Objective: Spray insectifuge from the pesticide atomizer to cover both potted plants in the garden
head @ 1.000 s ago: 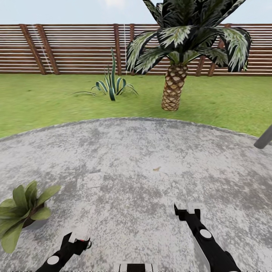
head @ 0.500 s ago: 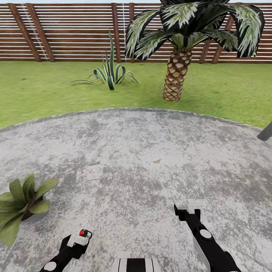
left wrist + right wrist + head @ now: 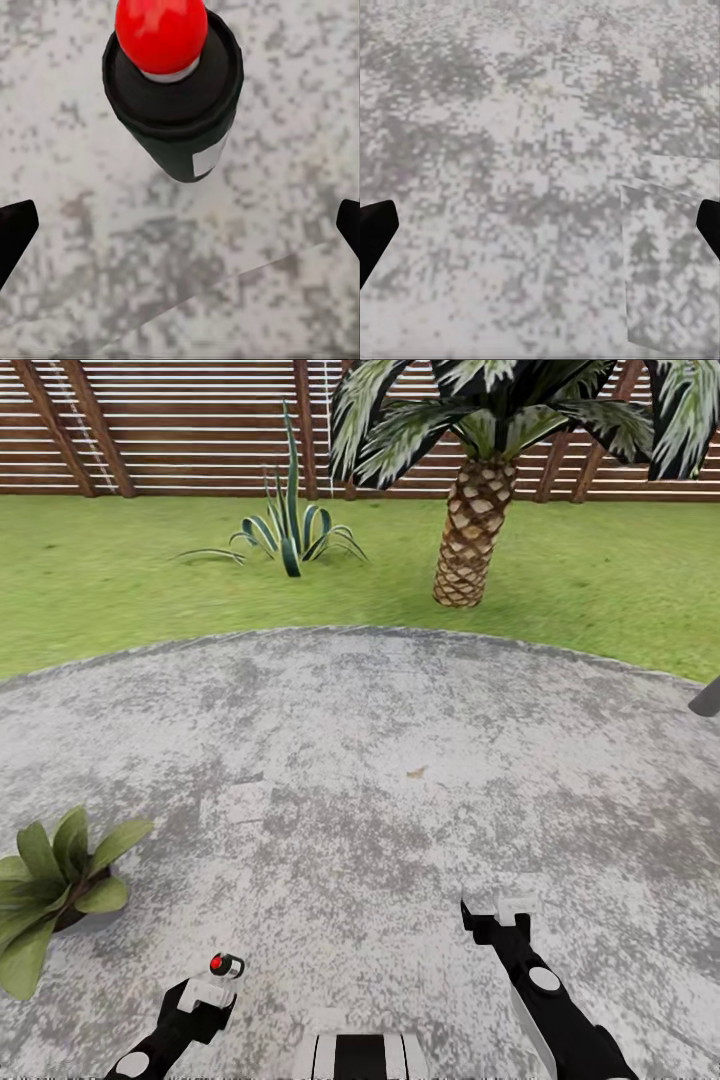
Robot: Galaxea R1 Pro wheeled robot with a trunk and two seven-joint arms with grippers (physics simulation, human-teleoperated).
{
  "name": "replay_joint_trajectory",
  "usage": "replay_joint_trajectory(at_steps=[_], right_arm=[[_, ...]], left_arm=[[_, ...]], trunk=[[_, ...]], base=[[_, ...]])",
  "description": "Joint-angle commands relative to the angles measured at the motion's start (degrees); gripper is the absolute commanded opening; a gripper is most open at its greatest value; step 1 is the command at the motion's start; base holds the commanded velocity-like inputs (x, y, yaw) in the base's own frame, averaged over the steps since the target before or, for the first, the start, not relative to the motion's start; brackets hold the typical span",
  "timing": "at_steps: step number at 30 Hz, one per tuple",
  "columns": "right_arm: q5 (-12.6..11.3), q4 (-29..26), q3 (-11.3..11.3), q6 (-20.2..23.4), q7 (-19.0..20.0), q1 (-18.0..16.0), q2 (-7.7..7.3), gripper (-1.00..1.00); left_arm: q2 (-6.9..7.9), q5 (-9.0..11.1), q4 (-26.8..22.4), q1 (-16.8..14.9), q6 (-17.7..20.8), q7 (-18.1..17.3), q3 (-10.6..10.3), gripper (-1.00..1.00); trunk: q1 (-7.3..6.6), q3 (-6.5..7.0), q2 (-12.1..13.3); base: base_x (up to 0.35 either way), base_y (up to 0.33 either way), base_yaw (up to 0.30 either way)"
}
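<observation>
Atomizer (image 3: 174, 90) apparently stands beyond open left claw (image 3: 180, 225); right claw (image 3: 540, 225) open.

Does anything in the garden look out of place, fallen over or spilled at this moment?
Nothing stands out. The pesticide atomizer stands upright on the grey patio, just ahead of the open left gripper, with no spill around it. The potted plant is upright on the patio, its leaves free of whitish specks.

Dark atomizer (image 3: 176, 97) with red top, upright on patio (image 3: 400, 760), leafy potted plant (image 3: 50, 890) at patio's left
</observation>
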Motion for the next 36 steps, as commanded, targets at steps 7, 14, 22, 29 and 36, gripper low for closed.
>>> replay_joint_trajectory(at_steps=[7, 14, 22, 29, 36], right_arm=[[0.05, 0.08, 0.01, -0.16, -0.07, 0.0, -0.01, 1.0], [0.05, 0.07, 0.01, -0.15, -0.13, 0.0, -0.01, 1.0], [0.05, 0.07, 0.01, -0.14, -0.13, -0.02, -0.01, 1.0], [0.05, 0.07, 0.01, -0.11, -0.13, -0.01, -0.01, 1.0], [0.05, -0.01, 0.01, -0.13, -0.13, 0.0, -0.01, 1.0]], left_arm=[[0.04, -0.24, -0.06, -0.04, -0.21, 0.25, -0.18, 1.0], [0.04, -0.26, -0.06, -0.04, -0.21, 0.3, -0.17, 1.0], [0.03, -0.27, -0.06, -0.04, -0.17, 0.34, -0.17, 1.0], [0.01, -0.27, -0.06, -0.04, -0.21, 0.3, -0.17, 1.0], [-0.04, -0.25, -0.06, -0.04, -0.21, 0.34, -0.17, 1.0]], trunk=[[-0.01, -0.24, -0.02], [-0.01, -0.24, -0.02], [-0.01, -0.24, -0.02], [-0.01, -0.24, -0.02], [-0.01, -0.24, -0.02]], base=[[0.019, 0.005, 0.0], [0.032, 0.007, 0.0], [0.074, 0.0, 0.0], [0.017, 0.0, 0.0], [0.065, 0.0, 0.0]])
